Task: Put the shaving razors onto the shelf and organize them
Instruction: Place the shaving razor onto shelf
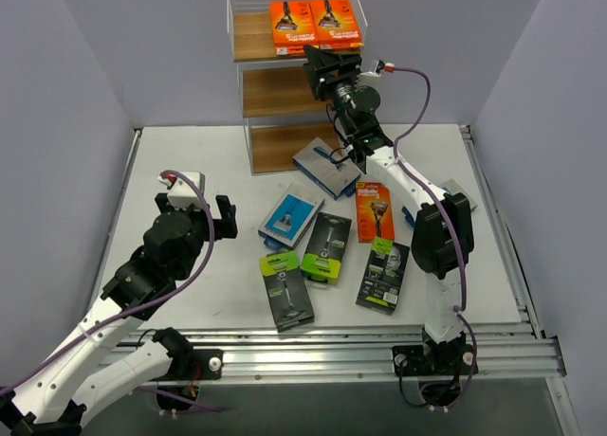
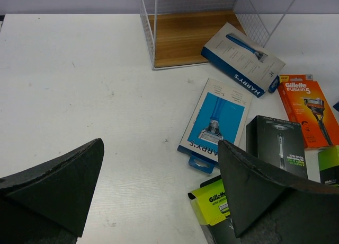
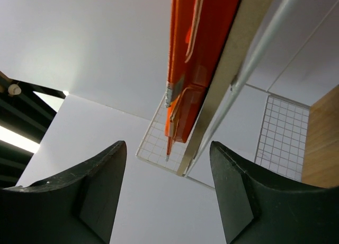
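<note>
Shelf (image 1: 248, 38) stands at the far edge of the table (image 1: 190, 152). Two orange packs (image 1: 313, 24) lie flat, side by side, on the right two thirds of its top tier, inside the wire rail. The left third of that board is bare, and so are the two lower boards.

Right claw (image 1: 332, 57) sits at the top tier's front edge, just under the packs. Its jaws are apart with nothing between them; the wrist view shows the packs edge-on above the board.

Left claw (image 1: 225, 218) hangs wide open and empty over the table's left side.

Loose on the table: a blue pack (image 1: 325, 167) touching the shelf foot, a second blue one (image 1: 290, 214), three black-green packs (image 1: 325, 246), and one orange pack (image 1: 374, 211).

This reads as the tail of a placement. The next move calls for backing the right claw straight out, clear of board edge and rail, then down to a loose pack. The orange one suits the top row.

Room is tight at the rail. The left table is open.
</note>
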`<state>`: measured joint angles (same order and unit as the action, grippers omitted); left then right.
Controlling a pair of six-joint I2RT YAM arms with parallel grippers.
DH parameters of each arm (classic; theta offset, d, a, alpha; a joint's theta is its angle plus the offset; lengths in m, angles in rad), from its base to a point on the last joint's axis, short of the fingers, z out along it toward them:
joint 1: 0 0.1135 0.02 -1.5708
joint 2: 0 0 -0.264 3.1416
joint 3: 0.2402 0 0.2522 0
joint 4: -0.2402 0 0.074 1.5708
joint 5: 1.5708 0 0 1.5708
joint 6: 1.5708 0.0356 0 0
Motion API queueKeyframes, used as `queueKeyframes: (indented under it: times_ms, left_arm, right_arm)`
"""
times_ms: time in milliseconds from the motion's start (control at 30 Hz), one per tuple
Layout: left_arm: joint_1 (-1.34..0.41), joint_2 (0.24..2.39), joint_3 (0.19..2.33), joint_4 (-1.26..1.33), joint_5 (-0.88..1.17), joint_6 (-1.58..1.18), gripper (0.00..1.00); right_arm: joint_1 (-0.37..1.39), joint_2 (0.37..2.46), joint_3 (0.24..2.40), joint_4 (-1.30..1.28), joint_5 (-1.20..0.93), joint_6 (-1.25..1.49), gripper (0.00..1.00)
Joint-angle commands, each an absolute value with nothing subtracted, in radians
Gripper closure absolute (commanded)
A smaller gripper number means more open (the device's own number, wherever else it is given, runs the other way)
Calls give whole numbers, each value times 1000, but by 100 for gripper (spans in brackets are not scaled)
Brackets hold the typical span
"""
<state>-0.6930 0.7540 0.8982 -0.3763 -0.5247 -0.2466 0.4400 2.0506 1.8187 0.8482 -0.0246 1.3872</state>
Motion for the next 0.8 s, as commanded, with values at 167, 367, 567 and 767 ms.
queueKeyframes:
  times_ms: [167,367,567,767]
  left_arm:
    - [-678,761,936,-380,-575,-226,3]
    - [-663,767,936,-376,-580,-216,3]
    - [-657,784,940,-385,-609,-196,3]
    - [-652,781,948,-399,-624,-189,6]
  right_arm:
    - [436,1856,1654,922,-49,1352,38]
    - [422,1686,1450,919,-84,1325,36]
    - [400,1442,1191,842,-138,1250,36]
    - [344,1192,939,556,-140,1063,31]
